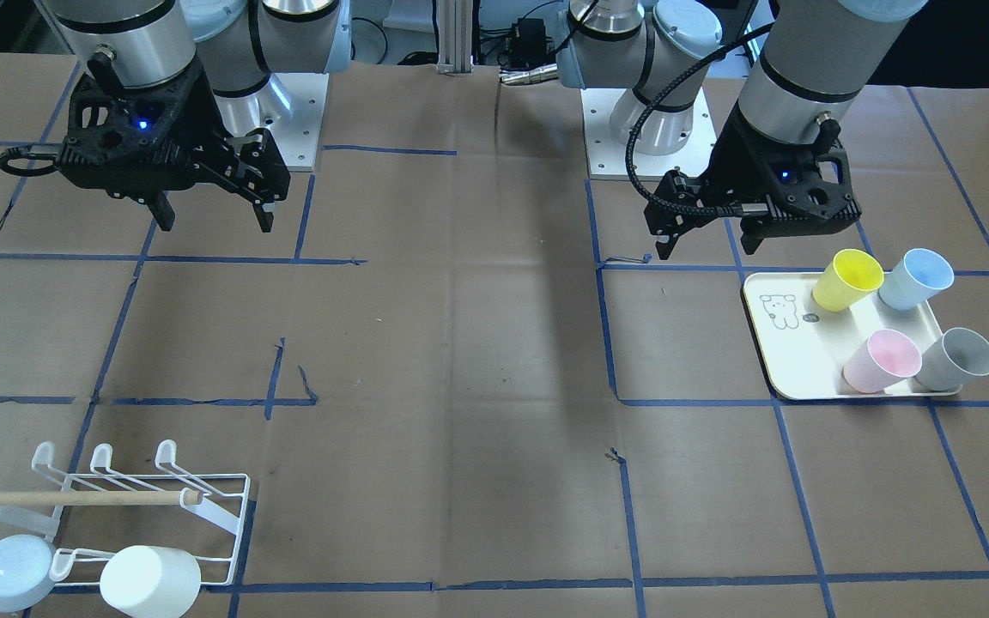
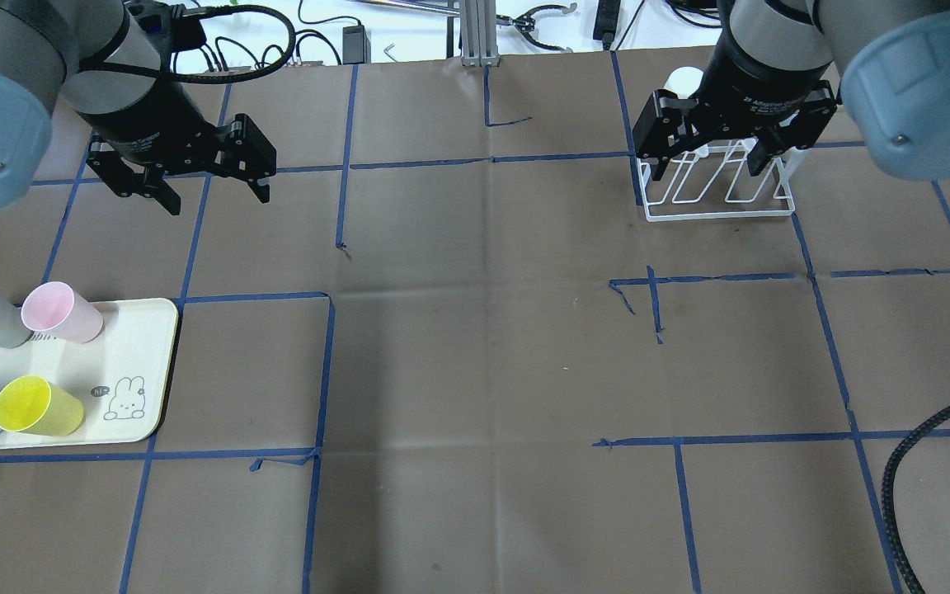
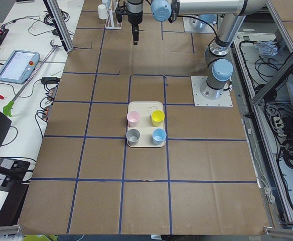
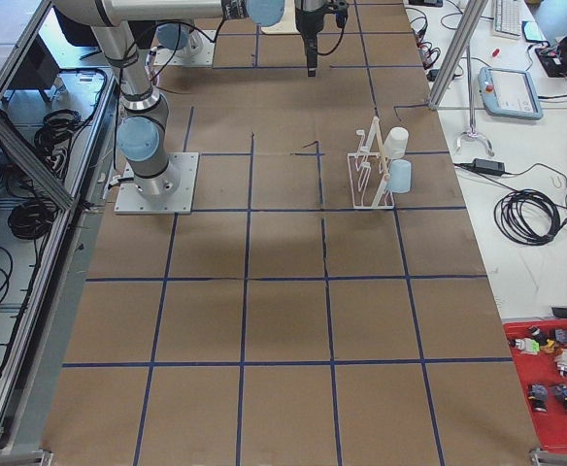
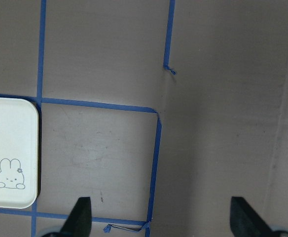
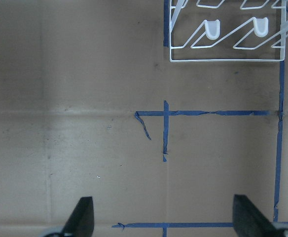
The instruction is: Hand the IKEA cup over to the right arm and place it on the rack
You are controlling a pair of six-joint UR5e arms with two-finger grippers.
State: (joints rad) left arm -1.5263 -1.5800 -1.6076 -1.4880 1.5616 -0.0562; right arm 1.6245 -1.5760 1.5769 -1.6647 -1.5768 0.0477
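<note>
Both grippers hang released and empty over the table [image 1: 460, 343]: the left gripper [image 1: 707, 242] at the upper right of the front view, near the tray [image 1: 791, 365], and the right gripper [image 1: 215, 219] at the upper left, well apart from the rack [image 1: 203, 506] in the lower left corner. On the tray stand four cups, mouths up, in two pairs: a yellow cup [image 1: 846, 279] beside a blue cup [image 1: 915, 277], and a pink cup [image 1: 881, 360] beside a grey cup [image 1: 958, 359]. On the rack's near prongs sit a white cup [image 1: 149, 581] and a pale-blue cup [image 1: 12, 571], bottoms toward the camera. In the overhead view the right gripper covers much of the rack, so only a sliver of the white cup shows, and the frame's left edge cuts off the blue cup. Each wrist view shows only two fingertip ends at its bottom edge, set wide; the left one catches a corner of the tray, the right one part of the rack's base at the upper right.
</note>
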